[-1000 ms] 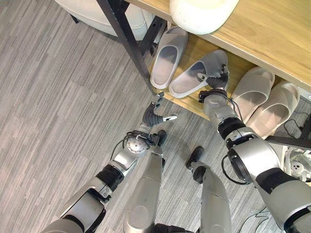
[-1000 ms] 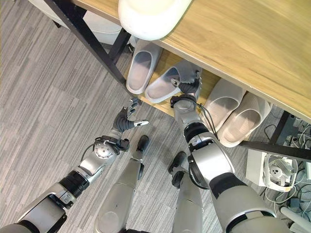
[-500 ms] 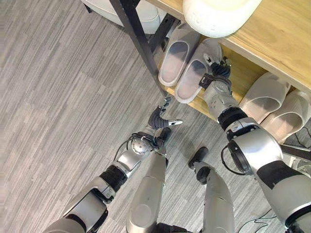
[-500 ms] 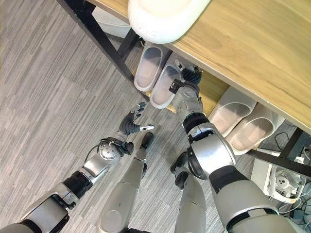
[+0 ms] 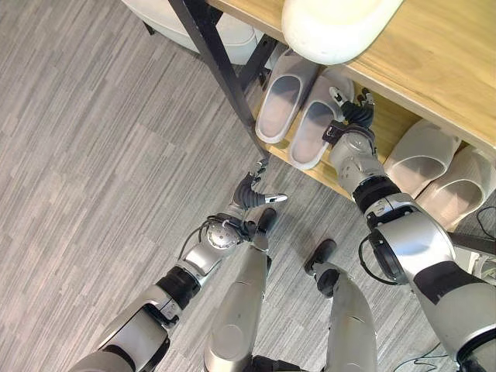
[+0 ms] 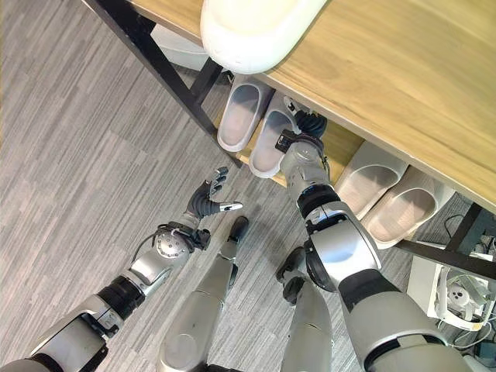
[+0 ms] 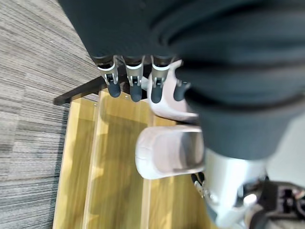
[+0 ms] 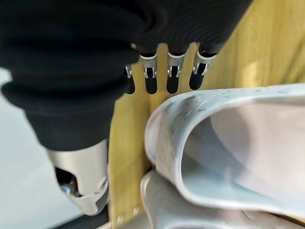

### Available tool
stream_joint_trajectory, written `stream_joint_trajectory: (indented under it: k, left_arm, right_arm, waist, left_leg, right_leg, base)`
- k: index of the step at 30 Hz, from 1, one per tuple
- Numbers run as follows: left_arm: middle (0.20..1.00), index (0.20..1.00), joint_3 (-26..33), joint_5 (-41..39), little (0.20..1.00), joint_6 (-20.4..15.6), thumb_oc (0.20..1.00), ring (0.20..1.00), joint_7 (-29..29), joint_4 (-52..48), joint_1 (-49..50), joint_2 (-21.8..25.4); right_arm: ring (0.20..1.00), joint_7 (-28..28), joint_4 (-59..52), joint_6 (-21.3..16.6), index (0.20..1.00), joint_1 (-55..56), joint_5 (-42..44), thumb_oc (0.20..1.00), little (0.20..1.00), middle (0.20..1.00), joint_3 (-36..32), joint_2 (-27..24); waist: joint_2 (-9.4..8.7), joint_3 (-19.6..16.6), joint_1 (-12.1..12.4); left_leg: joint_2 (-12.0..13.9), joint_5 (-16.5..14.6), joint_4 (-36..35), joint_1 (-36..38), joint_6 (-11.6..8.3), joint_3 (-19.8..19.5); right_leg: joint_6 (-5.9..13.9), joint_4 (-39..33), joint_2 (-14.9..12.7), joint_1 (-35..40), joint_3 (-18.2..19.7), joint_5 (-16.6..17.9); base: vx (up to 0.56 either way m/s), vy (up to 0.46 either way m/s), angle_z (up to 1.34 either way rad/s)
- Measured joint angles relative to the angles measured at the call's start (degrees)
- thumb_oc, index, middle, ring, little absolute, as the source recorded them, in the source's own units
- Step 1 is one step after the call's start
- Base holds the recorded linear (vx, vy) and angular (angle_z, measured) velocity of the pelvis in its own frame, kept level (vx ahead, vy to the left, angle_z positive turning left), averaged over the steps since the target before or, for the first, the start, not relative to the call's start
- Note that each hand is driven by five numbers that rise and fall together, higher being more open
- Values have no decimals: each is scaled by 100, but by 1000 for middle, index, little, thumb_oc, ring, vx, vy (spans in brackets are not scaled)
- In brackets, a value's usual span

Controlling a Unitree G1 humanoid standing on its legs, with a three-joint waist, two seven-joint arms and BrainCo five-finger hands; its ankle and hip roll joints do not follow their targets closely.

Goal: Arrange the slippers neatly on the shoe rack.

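status: four slippers lie on the lower shelf [image 5: 391, 124] of the shoe rack [image 5: 225, 74]. the grey pair sits at the robot's left end of the shelf: the left grey slipper [image 5: 284, 97] and the right grey slipper [image 5: 318, 124] lie side by side, touching or nearly so, roughly parallel, heels toward the shelf's front edge. the beige pair [image 5: 438, 167] sits at the other end, also side by side and roughly parallel. a bare stretch of shelf separates the two pairs.

right hand [image 5: 353, 116]: positioned at the toe side of the right grey slipper. in the right wrist view its fingers [image 8: 171, 78] extend straight over the wood just beside the slipper's rim [image 8: 164, 129]; they are released and curl round nothing. contact with the slipper cannot be confirmed.

left hand [image 5: 252, 190]: hangs above the floor [image 5: 93, 155] in front of the rack, fingers relaxed and spread, holding nothing.

a white rounded object [image 5: 341, 27] rests on the top board of the rack.

assessment: the task appears nearly complete. no slipper lies on the floor. remaining work, if any, is a minor squaring of the grey pair.
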Motion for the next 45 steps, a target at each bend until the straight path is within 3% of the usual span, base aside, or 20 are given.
stream_joint_trajectory:
  k: [4,8,9,11,13,14,19,23,27,30,32,33,35,36,41,42,43,45]
  left_arm:
    - [1000,1000,229,1,1000,10,1000,1000,5,30,319,26]
    - [1000,1000,528,13,1000,19,1000,1000,-16,24,821,70]
    - [1000,1000,731,15,1000,31,1000,1000,-16,28,1195,59]
    - [1000,1000,868,28,1000,33,1000,1000,-69,57,1475,24]
    - [1000,1000,1223,64,1000,46,1000,1000,-247,31,1728,-67]
    - [1000,1000,1344,91,1000,44,1000,1000,-356,30,2113,70]
    - [1000,1000,1547,296,1000,43,1000,1000,-843,30,2860,176]
    - [1000,1000,1555,440,1000,48,1000,1000,-1291,9,3240,333]
    - [1000,1000,1158,851,1000,67,1000,1000,-1758,-215,3229,733]
    - [1000,1000,400,1686,1000,136,1000,1000,-2283,-1130,2821,1235]
    - [1000,1000,-500,2172,1000,30,1000,1000,-2616,-2318,2108,1931]
    - [1000,1000,-420,2322,1000,-72,1000,1000,-2824,-2751,1803,1864]
    - [1000,1000,-923,2431,1000,-72,1000,1000,-3018,-3715,778,2438]
    - [1000,1000,-916,2359,1000,-259,1000,1000,-3181,-4066,470,2523]
    - [1000,1000,-666,736,1000,-295,1000,1000,-3397,-4186,156,1927]
    - [1000,1000,-151,226,1000,-285,1000,1000,-3344,-4060,461,1463]
    - [1000,1000,817,-241,1000,-307,1000,1000,-3028,-3797,778,630]
    - [1000,1000,1719,-226,1000,-352,1000,1000,-2463,-3334,780,284]
  right_arm:
    - [1000,21,-923,147,1000,1050,-736,1000,1000,1000,210,90]
    - [1000,206,-1700,383,1000,2421,-1318,1000,1000,1000,372,268]
    - [1000,366,-2207,395,1000,3257,-1562,1000,1000,1000,497,326]
    - [1000,623,-2497,458,1000,3884,-1736,1000,1000,1000,679,314]
    - [1000,1128,-3942,489,1000,4925,-1999,1000,1000,1000,1049,-179]
    - [1000,1682,-4511,456,1000,5647,-2293,1000,1000,1000,1300,-553]
    - [1000,2654,-4868,439,1000,6951,-2789,1000,1000,1000,717,-1487]
    - [1000,3165,-4839,396,1000,7858,-2981,1000,1000,1000,396,-1721]
    - [1000,3445,-4548,459,1000,8024,-3107,1000,1000,1000,398,-1679]
    - [1000,3566,-3972,448,1000,7905,-3131,1000,1000,1000,431,-1476]
    - [1000,3602,-3498,516,1000,7719,-3130,1000,1000,1000,459,-1327]
    - [1000,3603,-3474,463,1000,7728,-3111,1000,1000,1000,488,-1280]
    - [1000,3616,-3294,480,1000,7628,-3109,1000,1000,1000,679,-1208]
    - [1000,3622,-3302,482,1000,7618,-3104,1000,1000,1000,734,-1200]
    - [1000,3637,-3379,502,1000,7597,-3064,1000,1000,1000,876,-1229]
    - [1000,3644,-3474,508,1000,7602,-3063,1000,1000,1000,870,-1238]
    - [1000,3677,-3594,500,1000,7562,-3063,1000,1000,1000,868,-1213]
    - [1000,3672,-3647,500,1000,7485,-3063,1000,1000,1000,838,-1170]
  waist:
    - [-11,-46,-160]
    - [-211,-504,-361]
    - [-281,-781,-478]
    - [-370,-1223,-618]
    - [-401,-1272,-698]
    - [-412,-1574,-798]
    - [-356,-1999,-1137]
    - [-237,-2191,-1289]
    - [-158,-2271,-1537]
    - [-89,-2283,-1637]
    - [-30,-2304,-1554]
    - [27,-2314,-1631]
    - [29,-2318,-1609]
    - [42,-2308,-1632]
    - [46,-2311,-1700]
    - [42,-2308,-1696]
    - [-24,-2268,-1694]
    - [-74,-2268,-1698]
  left_leg:
    - [77,-18,-116,393,46,162]
    - [198,9,-573,896,97,284]
    - [222,22,-775,1232,116,314]
    - [268,29,-915,1426,124,437]
    - [342,107,-1284,1907,127,526]
    - [372,95,-1486,2176,147,594]
    - [387,89,-1879,2807,230,859]
    - [369,-29,-1909,3068,290,1107]
    - [379,-65,-1909,3106,298,1380]
    - [371,-69,-1910,3171,301,1580]
    - [370,-98,-1950,3175,286,1595]
    - [362,-160,-1911,3217,270,1691]
    - [368,-170,-1949,3179,259,1666]
    - [370,-168,-1949,3178,255,1673]
    - [389,-173,-1938,3171,243,1681]
    - [389,-168,-1917,3174,227,1684]
    - [393,-115,-1911,3178,256,1678]
    - [398,-110,-1911,3179,257,1675]
  right_leg:
    - [25,-249,96,362,119,132]
    - [143,-708,248,796,191,215]
    - [183,-927,288,1112,201,243]
    - [233,-1153,357,1291,285,303]
    - [267,-1513,455,1733,289,400]
    - [304,-1794,511,2017,308,437]
    - [437,-2456,599,2584,484,639]
    - [515,-2893,640,2929,713,835]
    - [515,-3163,676,2977,922,1062]
    - [529,-3447,682,3022,1100,1257]
    - [548,-3439,678,3051,1106,1283]
    - [586,-3445,640,3022,1128,1315]
    - [593,-3437,654,3019,1106,1351]
    - [598,-3414,655,3010,1108,1354]
    - [574,-3412,675,2995,1103,1340]
    - [569,-3413,675,2998,1103,1336]
    - [561,-3412,682,3005,1095,1333]
    - [545,-3414,685,3017,1083,1322]
  base:
    - [-16,-31,-22]
    - [59,-34,-17]
    - [70,-24,-23]
    - [158,-35,-24]
    - [158,-11,-21]
    - [99,-2,-24]
    - [81,15,-23]
    - [41,22,-36]
    - [28,29,-38]
    - [15,26,-28]
    - [20,6,-18]
    - [34,-1,-19]
    - [22,-10,-9]
    - [29,-14,-6]
    - [44,-31,-2]
    - [47,-52,1]
    - [33,-39,5]
    - [37,-42,5]
